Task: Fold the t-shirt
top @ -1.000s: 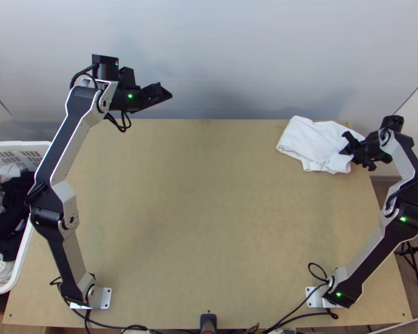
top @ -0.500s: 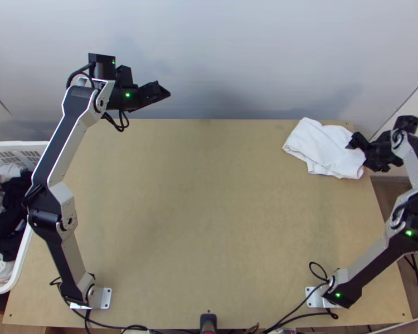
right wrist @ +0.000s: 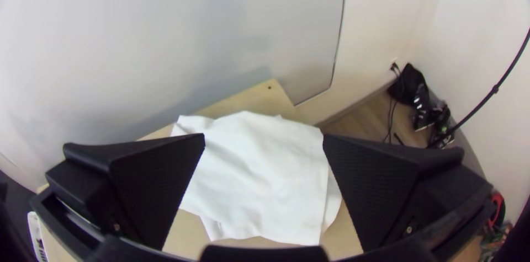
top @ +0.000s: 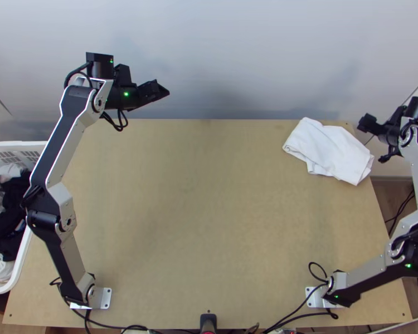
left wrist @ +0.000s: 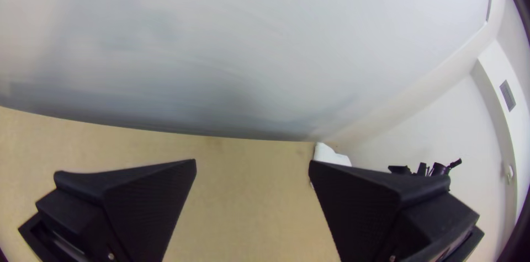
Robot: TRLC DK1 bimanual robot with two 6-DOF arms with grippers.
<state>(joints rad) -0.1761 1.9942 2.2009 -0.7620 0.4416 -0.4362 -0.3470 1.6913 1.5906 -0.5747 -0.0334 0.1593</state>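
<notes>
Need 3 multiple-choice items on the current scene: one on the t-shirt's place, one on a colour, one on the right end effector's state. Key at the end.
1. Where does the white t-shirt lie on the table?
A) Near left corner
B) Centre
C) Far right corner

2. What colour is the basket?
A) White
B) Red
C) Green

3. How is the right end effector?
A) Shut on the t-shirt
B) Open, clear of the t-shirt
C) Shut, holding nothing

Key:
1 C: the top view shows the t-shirt at the table's far right corner.
2 A: its rim and slotted wall are white at the top view's left edge.
3 B: the right wrist view shows its fingers wide apart; the top view shows it beyond the t-shirt, with a gap between.
</notes>
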